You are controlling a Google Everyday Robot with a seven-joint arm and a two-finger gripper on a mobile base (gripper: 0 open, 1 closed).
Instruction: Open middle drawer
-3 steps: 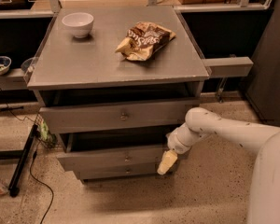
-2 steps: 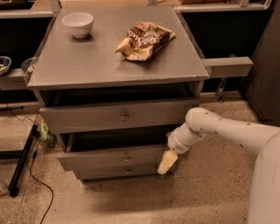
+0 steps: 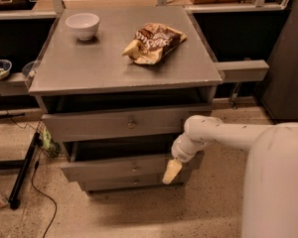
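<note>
The grey cabinet (image 3: 124, 63) has three stacked drawer fronts. The middle drawer (image 3: 114, 168) is a long flat grey front with a small round knob (image 3: 135, 167). It sits forward of the cabinet, with a dark gap above it. My gripper (image 3: 171, 171) points downward at the right end of this front, touching or just in front of it. The white arm (image 3: 223, 133) reaches in from the right. The taller top drawer front (image 3: 89, 126) and the narrow bottom front (image 3: 114, 183) lie above and below.
On the cabinet top are a white bowl (image 3: 83, 25) and a crumpled snack bag (image 3: 154, 42). A black pole and cable (image 3: 22, 175) lie on the floor at left. A grey shelf arm (image 3: 241, 71) juts out at right. My white body (image 3: 275, 182) fills the lower right.
The gripper stays at the right end of the middle drawer front. Only my arm has shifted slightly to the left.
</note>
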